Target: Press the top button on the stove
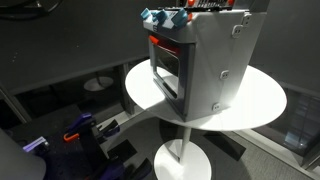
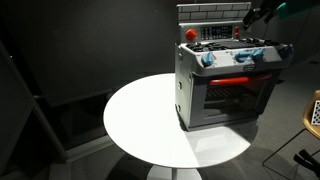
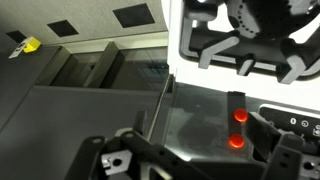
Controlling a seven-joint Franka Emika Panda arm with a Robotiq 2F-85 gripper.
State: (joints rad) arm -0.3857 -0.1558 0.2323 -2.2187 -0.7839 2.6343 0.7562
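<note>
The stove (image 1: 205, 62) is a light-grey toy box with a dark-framed oven door, a red strip and blue knobs. It stands on a round white table in both exterior views (image 2: 225, 85). In the wrist view I look down on its black burner grates (image 3: 250, 45) and a grey panel with two glowing red buttons, one (image 3: 240, 115) above the other (image 3: 236, 141). My gripper (image 3: 200, 162) is open and empty. Its fingers frame the panel just short of the buttons, without touching them. In an exterior view the gripper (image 2: 262, 14) hovers above the stove's back right corner.
The white table top (image 2: 135, 120) extends well beside the stove and also shows in an exterior view (image 1: 262, 100). Purple and black clamps are fixed to the dark robot stand. A small yellow object (image 3: 30, 45) sits on the floor. Dark walls surround the scene.
</note>
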